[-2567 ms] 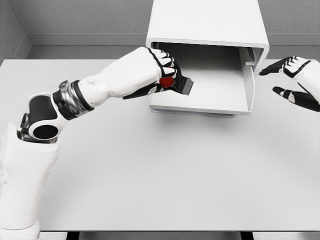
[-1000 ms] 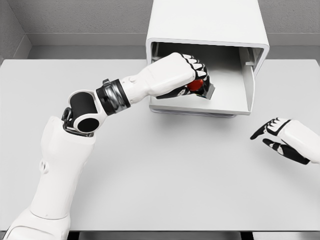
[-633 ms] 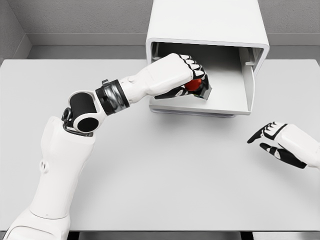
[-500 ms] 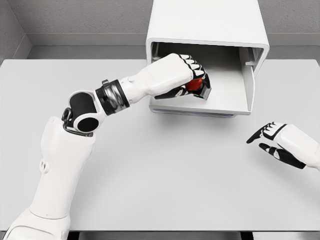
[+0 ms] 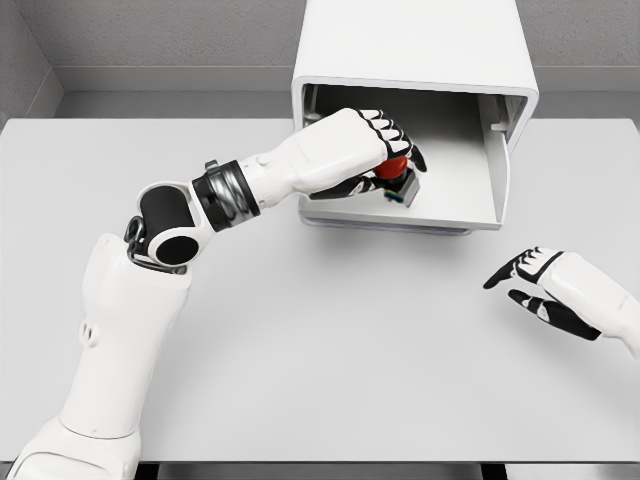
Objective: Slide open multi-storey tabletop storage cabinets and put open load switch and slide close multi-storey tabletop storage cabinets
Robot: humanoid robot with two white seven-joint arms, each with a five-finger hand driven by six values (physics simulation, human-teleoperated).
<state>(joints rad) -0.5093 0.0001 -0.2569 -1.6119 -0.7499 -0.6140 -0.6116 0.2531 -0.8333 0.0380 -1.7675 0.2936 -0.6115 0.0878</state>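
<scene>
Bright even light, soft shadows, sharp render

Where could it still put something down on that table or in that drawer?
The table is bare in front, between the left arm and the right hand, and along the far left. The drawer has room to the right of the switch; its left part is crowded by the left hand.

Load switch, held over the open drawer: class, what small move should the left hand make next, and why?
Probably open the fingers and release it. The left hand holds the load switch inside the pulled-out drawer of the cabinet, low over its floor; whether it touches is unclear. The right hand hovers open over the table, clear of the drawer.
</scene>
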